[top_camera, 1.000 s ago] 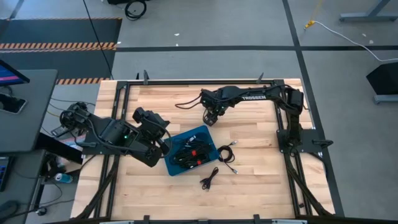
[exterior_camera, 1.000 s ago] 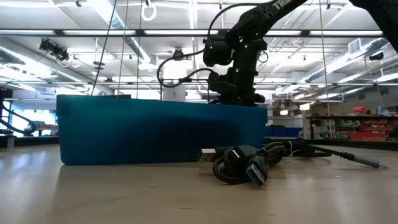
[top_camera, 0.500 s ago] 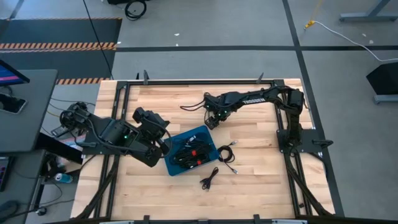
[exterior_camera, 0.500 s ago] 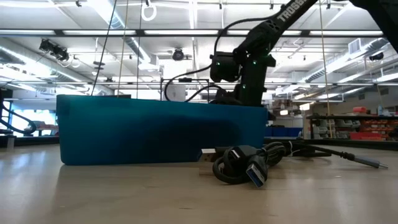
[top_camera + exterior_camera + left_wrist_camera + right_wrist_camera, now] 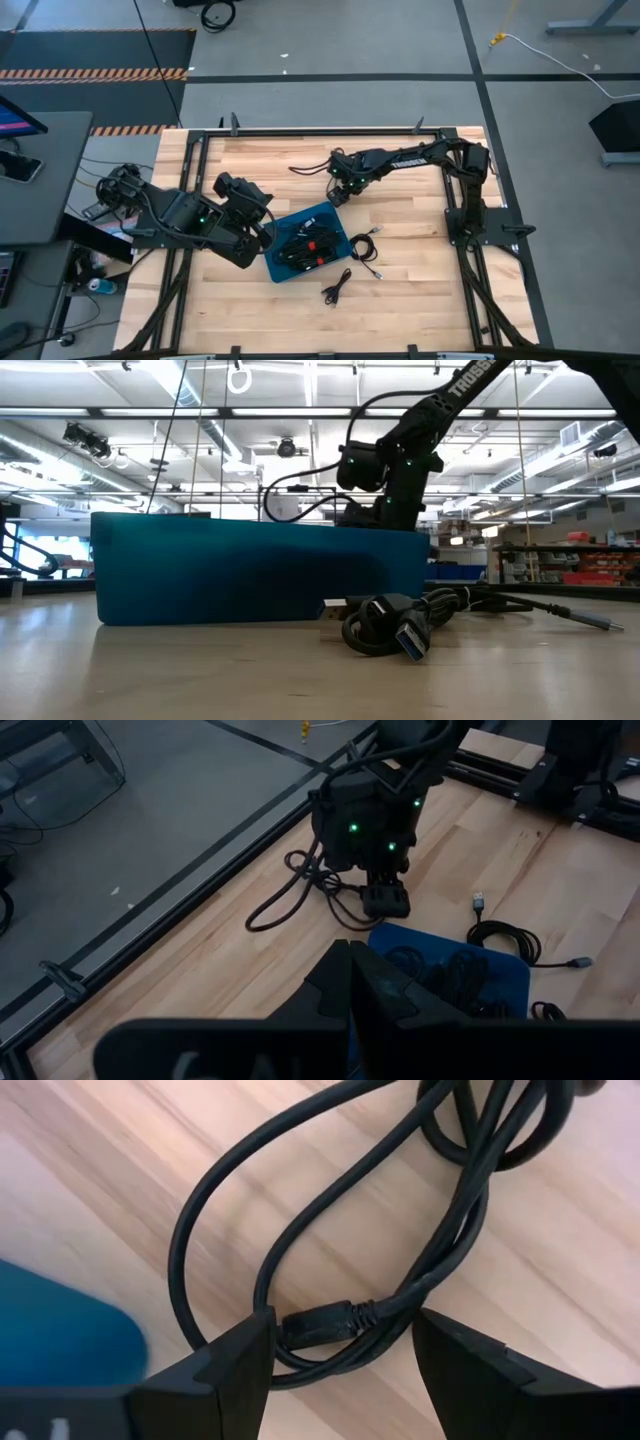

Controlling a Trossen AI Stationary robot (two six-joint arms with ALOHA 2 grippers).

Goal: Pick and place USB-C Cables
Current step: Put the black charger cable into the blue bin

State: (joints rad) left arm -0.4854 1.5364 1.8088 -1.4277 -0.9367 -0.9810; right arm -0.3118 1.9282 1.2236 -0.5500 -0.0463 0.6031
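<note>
Hovering low over worktop [image 5: 400, 280], right end effector [image 5: 340, 196] spread wide, fingers [image 5: 225, 1365] straddling loose black cable loop [image 5: 330, 1325] — nothing grasped. Blue tray [image 5: 285, 268] just beside, near side; its corner shows in right wrist view. Left end effector [image 5: 350, 980] clenched, empty, parked at tray's left edge. Inside tray: black coiled cables [image 5: 308, 247], some red-tied. Outside: one thin coil [image 5: 365, 245] just right of tray, another [image 5: 336, 288] in front — plug end visible in low view.
</note>
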